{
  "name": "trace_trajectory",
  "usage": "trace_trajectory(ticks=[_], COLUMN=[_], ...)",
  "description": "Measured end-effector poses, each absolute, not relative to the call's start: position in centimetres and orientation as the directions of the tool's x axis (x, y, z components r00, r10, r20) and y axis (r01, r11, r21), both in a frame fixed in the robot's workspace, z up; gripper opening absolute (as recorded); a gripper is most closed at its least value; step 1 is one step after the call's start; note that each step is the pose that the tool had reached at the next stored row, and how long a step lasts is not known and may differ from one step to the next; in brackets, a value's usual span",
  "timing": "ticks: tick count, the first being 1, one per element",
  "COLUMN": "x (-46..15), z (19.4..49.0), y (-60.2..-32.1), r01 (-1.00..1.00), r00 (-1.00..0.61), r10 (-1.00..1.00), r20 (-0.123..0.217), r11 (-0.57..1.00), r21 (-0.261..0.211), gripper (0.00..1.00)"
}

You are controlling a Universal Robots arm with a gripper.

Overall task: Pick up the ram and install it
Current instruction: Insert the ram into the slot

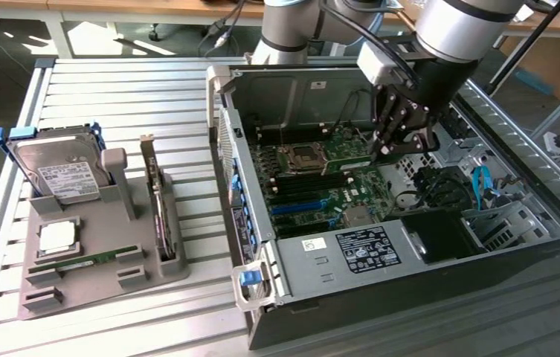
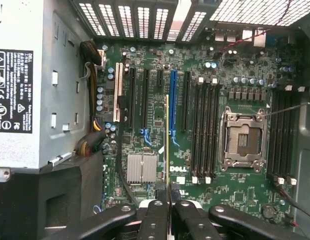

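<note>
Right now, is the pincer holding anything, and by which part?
Yes. The pincer is shut on the ram, pinching its two flat faces at the end nearest the wrist; the rest juts out over the motherboard.

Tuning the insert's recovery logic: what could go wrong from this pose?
1. The ram, held edge-on in the gripper, appears in the wrist view to line up with the blue expansion slot, not the black memory slots beside it. Lowering here could jam it on the wrong connector.
2. The open CPU socket sits right beside those memory slots, so a sideways slip might strike its exposed contacts.
</note>
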State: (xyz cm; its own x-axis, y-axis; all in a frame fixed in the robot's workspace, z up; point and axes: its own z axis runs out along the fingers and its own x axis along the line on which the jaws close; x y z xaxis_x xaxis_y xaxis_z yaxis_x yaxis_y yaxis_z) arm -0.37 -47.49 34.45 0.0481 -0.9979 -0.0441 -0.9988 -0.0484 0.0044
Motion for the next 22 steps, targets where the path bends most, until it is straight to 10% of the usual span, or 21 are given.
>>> trace_trajectory(ticks=[22], x=[-1.3], z=[29.3], y=[-47.1], r01=[-0.999], r00=[0.048], r10=[-0.998], r20=[-0.044], r11=[-0.048], r21=[0.004], gripper=[0.12])
